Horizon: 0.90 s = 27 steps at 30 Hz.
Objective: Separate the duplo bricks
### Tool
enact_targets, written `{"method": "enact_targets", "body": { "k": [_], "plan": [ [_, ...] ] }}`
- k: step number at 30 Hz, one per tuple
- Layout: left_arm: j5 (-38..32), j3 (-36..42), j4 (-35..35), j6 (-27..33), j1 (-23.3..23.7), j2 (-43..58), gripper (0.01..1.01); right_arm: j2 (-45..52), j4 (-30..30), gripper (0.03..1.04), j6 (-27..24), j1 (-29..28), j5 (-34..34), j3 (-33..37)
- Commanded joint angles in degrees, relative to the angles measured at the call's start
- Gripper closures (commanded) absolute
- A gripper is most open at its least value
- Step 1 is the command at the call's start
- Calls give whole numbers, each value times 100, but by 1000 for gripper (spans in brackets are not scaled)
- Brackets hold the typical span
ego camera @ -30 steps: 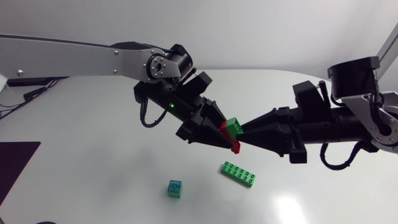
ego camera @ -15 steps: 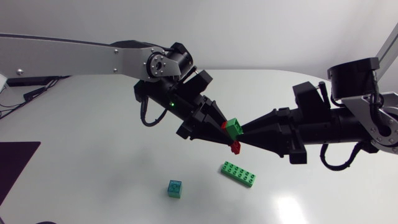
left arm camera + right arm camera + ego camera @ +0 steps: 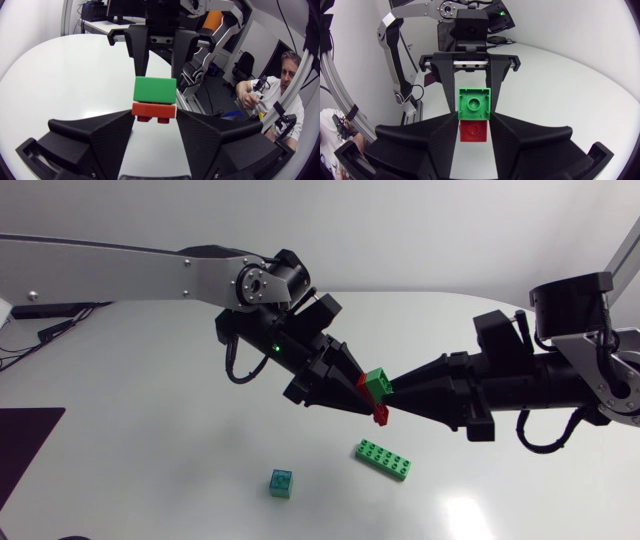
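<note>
My right gripper [image 3: 392, 394] has stayed practically still, and the green brick [image 3: 378, 383] with the red brick [image 3: 380, 416] stayed with it.

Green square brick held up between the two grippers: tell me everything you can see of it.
The green square brick is glossy plastic with flat sides; the right wrist view shows a hollow face with a round tube inside. It hangs in the air above the table, joined to a red brick. The right gripper pinches it from two sides, and the left gripper holds the red brick.
</note>
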Motion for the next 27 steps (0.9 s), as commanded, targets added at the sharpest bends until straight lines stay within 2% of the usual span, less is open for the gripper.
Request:
{"method": "enact_targets", "body": {
  "k": [1, 3, 6, 7, 15, 21, 27],
  "plan": [
    [19, 87, -91, -2, 14, 110, 436, -74, 79, 826, 118, -33, -80, -172],
    [19, 96, -100, -2, -3, 110, 467, -83, 79, 826, 118, -33, -80, -172],
    [19, 96, -100, -10, -38, 110, 656, -83, 79, 826, 118, -33, -80, -172],
    [19, 96, -100, -10, -38, 110, 677, -92, 79, 826, 118, -33, -80, -172],
    [19, 122, -170, 7, -30, 119, 697, -101, 79, 826, 109, -16, -89, -190],
    [19, 158, -689, 596, -47, 110, 703, -74, 70, 826, 127, 11, -230, -172],
    [1, 131, -777, 728, -91, 101, 703, 75, 9, 826, 206, -244, -661, -49]
  ]
}}
